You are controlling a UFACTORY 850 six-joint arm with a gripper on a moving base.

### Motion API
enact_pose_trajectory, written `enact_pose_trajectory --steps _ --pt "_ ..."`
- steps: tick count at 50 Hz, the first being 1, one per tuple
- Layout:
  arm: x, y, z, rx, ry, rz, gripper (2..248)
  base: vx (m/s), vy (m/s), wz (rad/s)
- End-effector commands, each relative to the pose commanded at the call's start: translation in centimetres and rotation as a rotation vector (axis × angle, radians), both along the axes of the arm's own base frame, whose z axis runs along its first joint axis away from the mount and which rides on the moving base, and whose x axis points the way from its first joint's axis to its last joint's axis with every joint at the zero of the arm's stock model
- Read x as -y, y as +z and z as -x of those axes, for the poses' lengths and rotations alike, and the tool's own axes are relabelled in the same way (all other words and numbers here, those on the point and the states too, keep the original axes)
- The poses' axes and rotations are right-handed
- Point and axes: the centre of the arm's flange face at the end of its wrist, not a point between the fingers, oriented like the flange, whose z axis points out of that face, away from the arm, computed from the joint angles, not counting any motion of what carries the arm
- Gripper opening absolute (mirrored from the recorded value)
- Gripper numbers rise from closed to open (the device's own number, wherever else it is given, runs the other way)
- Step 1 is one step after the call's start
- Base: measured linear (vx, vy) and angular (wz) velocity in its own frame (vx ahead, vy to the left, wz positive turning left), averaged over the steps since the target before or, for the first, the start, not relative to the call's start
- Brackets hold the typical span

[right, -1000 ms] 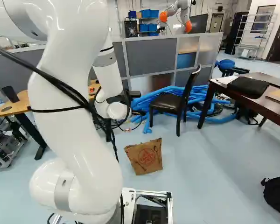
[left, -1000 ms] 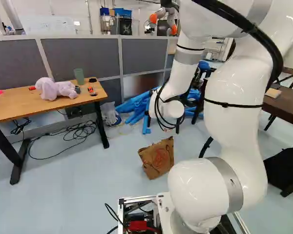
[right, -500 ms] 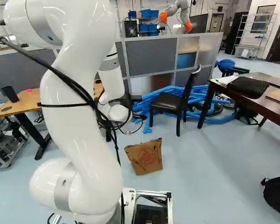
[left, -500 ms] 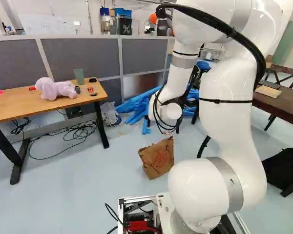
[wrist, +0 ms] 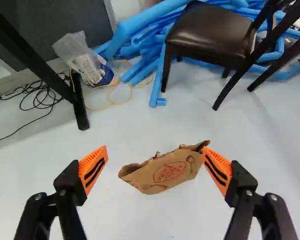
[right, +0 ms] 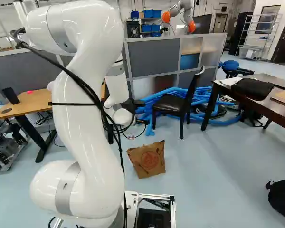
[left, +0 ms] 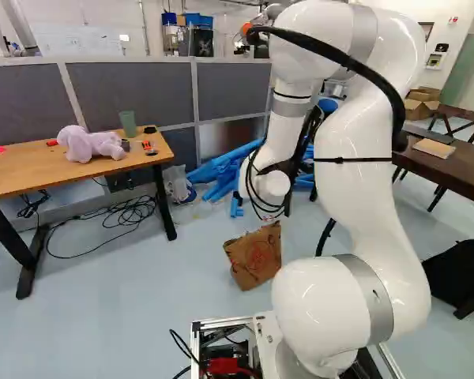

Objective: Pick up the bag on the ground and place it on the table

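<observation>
Taking twelve o'clock as straight ahead of the base, the task looks to be in its early approach: nothing is grasped, lifted or placed. The large white jointed arm (left: 371, 213) reaches forward, its black two-fingered hand with orange pads (wrist: 154, 159) wide open and empty. The crumpled brown paper bag with red print (wrist: 165, 174) sits on the pale blue floor (left: 126, 316) at twelve o'clock, ahead of the hand and roughly in line with the gap between its fingers. What is left is to lower, close on the paper, lift, carry and set down. Which tabletop is meant, I cannot tell.

Counted by size, I find at least two tabletops: one light wooden (left: 31, 174) at ten o'clock, one dark brown wooden (right: 270, 107) at two. There is one heap of bright blue foam tubes (wrist: 122, 37) near twelve, too tangled to number; one black padded chair (right: 171, 104) at one; one black fabric backpack (right: 281, 197) toward three; one paper bag; one pale lilac plush toy (left: 87, 144) and one tall green cup (left: 128, 123), both at ten.
</observation>
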Motion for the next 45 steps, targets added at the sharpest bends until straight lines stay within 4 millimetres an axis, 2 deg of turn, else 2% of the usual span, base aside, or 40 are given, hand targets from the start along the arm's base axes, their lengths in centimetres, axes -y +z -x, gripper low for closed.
enact_pose_trajectory --steps 21,45 --pt "0.0 -2.7 -1.6 -0.031 -0.001 0.0 247 0.0 0.0 0.0" --pt "0.2 -5.8 -2.3 -0.071 -0.03 -0.001 247 0.0 0.0 0.0"
